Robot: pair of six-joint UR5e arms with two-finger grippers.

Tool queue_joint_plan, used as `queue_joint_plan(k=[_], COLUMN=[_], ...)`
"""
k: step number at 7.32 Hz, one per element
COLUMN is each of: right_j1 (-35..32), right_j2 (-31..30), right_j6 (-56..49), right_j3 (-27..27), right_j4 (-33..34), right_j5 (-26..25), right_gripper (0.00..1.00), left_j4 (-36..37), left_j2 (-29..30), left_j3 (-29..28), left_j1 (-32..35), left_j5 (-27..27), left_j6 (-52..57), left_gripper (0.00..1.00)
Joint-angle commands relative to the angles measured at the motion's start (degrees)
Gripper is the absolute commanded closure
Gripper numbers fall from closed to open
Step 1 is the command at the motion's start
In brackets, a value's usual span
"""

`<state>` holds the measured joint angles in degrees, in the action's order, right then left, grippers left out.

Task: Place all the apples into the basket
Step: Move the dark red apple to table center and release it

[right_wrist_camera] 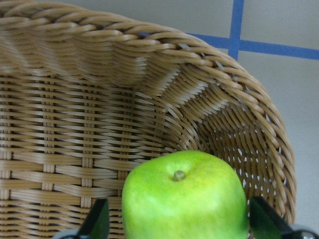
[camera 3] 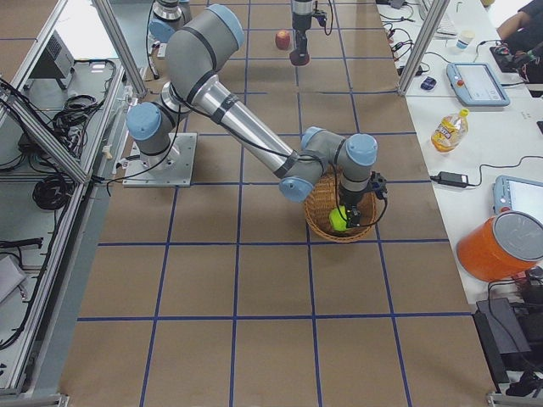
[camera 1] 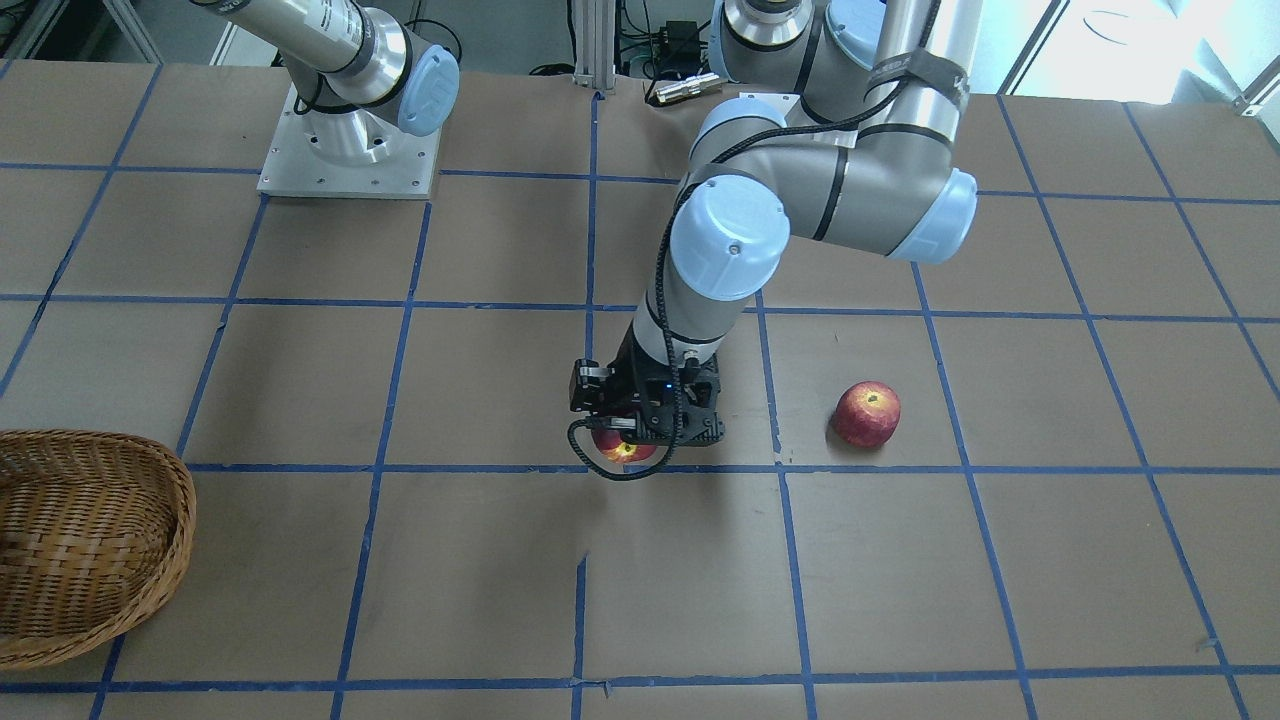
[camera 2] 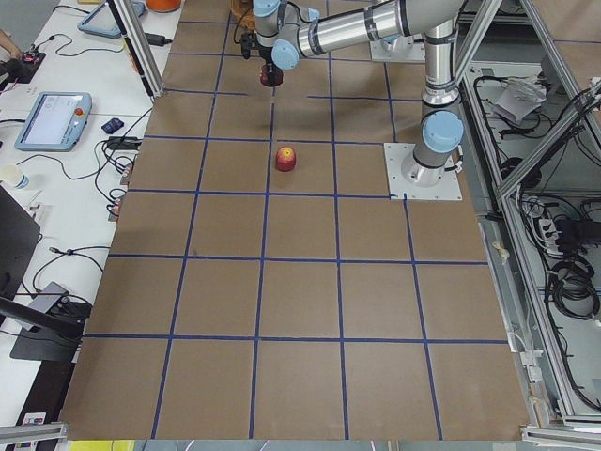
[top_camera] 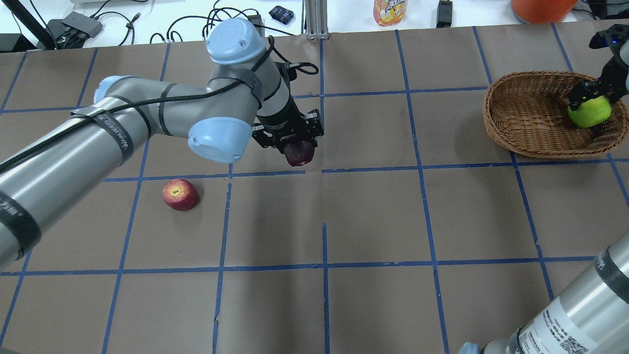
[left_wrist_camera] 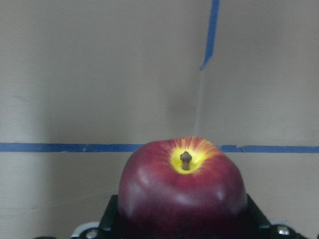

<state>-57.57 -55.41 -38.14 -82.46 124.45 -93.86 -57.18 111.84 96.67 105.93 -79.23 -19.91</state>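
My left gripper (top_camera: 299, 150) is shut on the dark maroon apple (top_camera: 300, 153) and holds it above the table near the middle; the apple fills the left wrist view (left_wrist_camera: 183, 191) and shows in the front view (camera 1: 624, 447). My right gripper (top_camera: 591, 105) is open around the yellow-green apple (top_camera: 589, 111) at the right end of the wicker basket (top_camera: 526, 113); the right wrist view shows that apple (right_wrist_camera: 184, 199) above the basket's inside (right_wrist_camera: 89, 129). The red streaked apple (top_camera: 181, 194) lies on the table on my left side (camera 1: 866, 412).
The table is brown paper with a blue tape grid (top_camera: 324, 169). A bottle (top_camera: 389, 11), cables and an orange container (top_camera: 540, 7) stand beyond the far edge. The basket sits at the table's right far side (camera 1: 80, 540).
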Motion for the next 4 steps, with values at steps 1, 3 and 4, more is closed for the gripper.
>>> queue_joint_plan(k=[1, 3, 4], right_j1=[-0.3, -2.8, -5.1], right_j2=[-2.1, -7.9, -10.1], right_j6=[0.0, 1.0, 1.4], right_j3=[-0.2, -0.1, -0.2], right_j4=[-0.9, -11.2, -15.4], right_j5=[0.0, 1.2, 1.7], right_gripper=[0.00, 0.00, 0.00], left_j4=[6.4, 9.5, 9.4], left_j2=[4.4, 7.2, 7.6], left_j3=[0.3, 0.2, 0.6], left_j1=[2.9, 3.6, 3.7], left_j5=[-0.6, -6.0, -5.9], left_j6=[-1.3, -1.4, -4.4], left_gripper=[0.99, 0.87, 0.01])
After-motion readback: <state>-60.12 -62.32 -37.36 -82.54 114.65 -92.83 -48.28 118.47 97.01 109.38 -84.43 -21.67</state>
